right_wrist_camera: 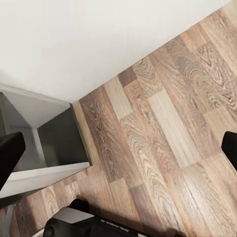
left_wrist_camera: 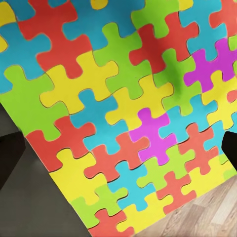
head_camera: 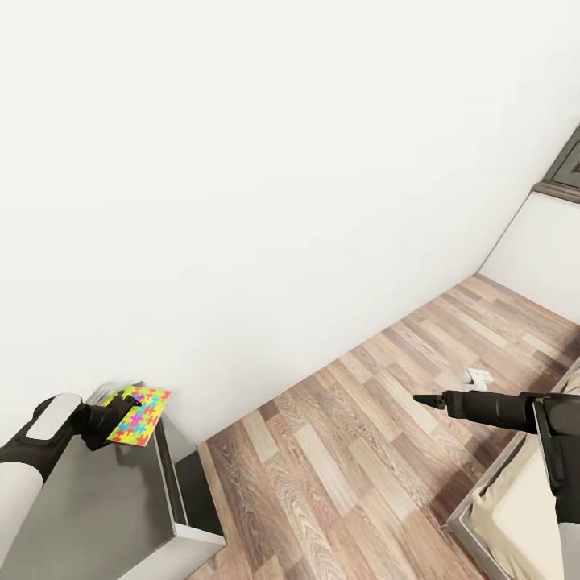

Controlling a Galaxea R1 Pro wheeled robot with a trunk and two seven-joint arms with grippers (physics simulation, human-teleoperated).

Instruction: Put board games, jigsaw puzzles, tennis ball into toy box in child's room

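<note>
Left pincer (head_camera: 121, 409) on glossy (interlocking-patterned) jigsaw puzzle (head_camera: 140, 415)

1 jigsaw puzzle (head_camera: 139, 415), multicoloured, seen in head view & close up in left wrist view (left_wrist_camera: 123, 113). 1 grey table (head_camera: 97, 507) under it. 2 robot arms w/ 2 grippers: left gripper (head_camera: 121, 409), right gripper (head_camera: 425, 399). 1 small white object (head_camera: 477, 375) on the wood floor (head_camera: 338, 451). 1 bed (head_camera: 524, 507), corner only. 1 dark window (head_camera: 568, 165), partly cut off.
</note>
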